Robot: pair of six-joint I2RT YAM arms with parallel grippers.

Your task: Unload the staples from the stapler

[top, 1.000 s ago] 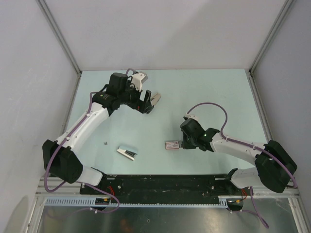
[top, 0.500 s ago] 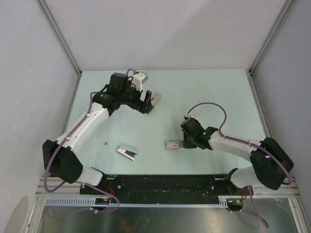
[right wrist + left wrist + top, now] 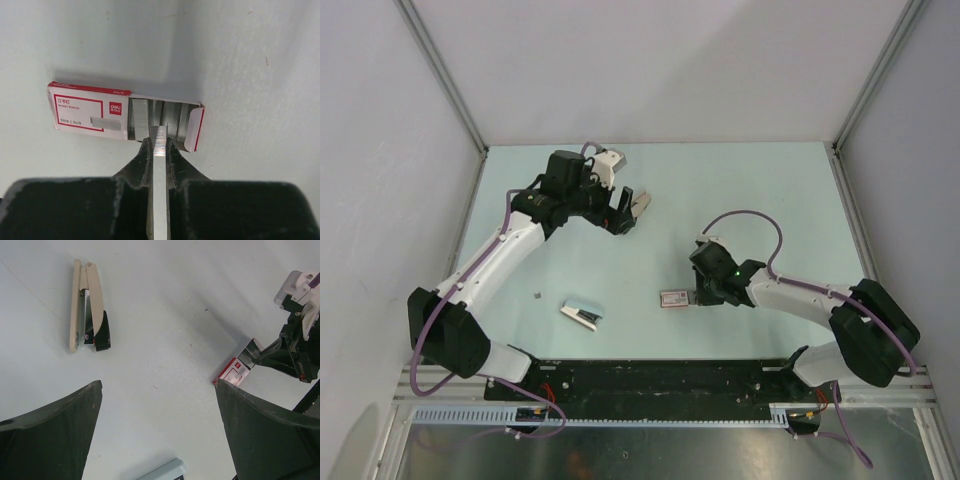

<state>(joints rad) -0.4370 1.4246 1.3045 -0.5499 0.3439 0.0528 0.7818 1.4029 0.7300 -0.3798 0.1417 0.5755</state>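
Change since the earlier frame: in the top view your right arm's elbow and rear joint sit slightly further toward frame left. The staple box point(image 3: 672, 297), the stapler point(image 3: 582, 314) and your left arm are unchanged.

Item 1, right hand point(image 3: 159, 143): closed on a strip of staples point(image 3: 159, 190), pinched edge-on between the two fingers. Top view: lower centre-right, at the box's right end.

Item 2, staple box: white with a red border, flat on the tabletop point(image 3: 250, 60). Its long axis runs left to right across the right wrist frame. The right flap is open, with grey strips showing inside.

Relation to work from: the held strip's long axis runs straight up the wrist frame, crosswise to the box, with its tip at the near edge of the open end. You cannot tell whether they touch.

Item 3, stapler: beige and black, hinged open. Top view: upper centre, beside the left hand, well apart from the box.

Item 4, left hand point(image 3: 159, 385): fingers spread wide, empty. Top view: upper centre, beside the stapler, well apart from the box.

Judgement: this strip is already out of the stapler; your right hand is the one placed to set it down.
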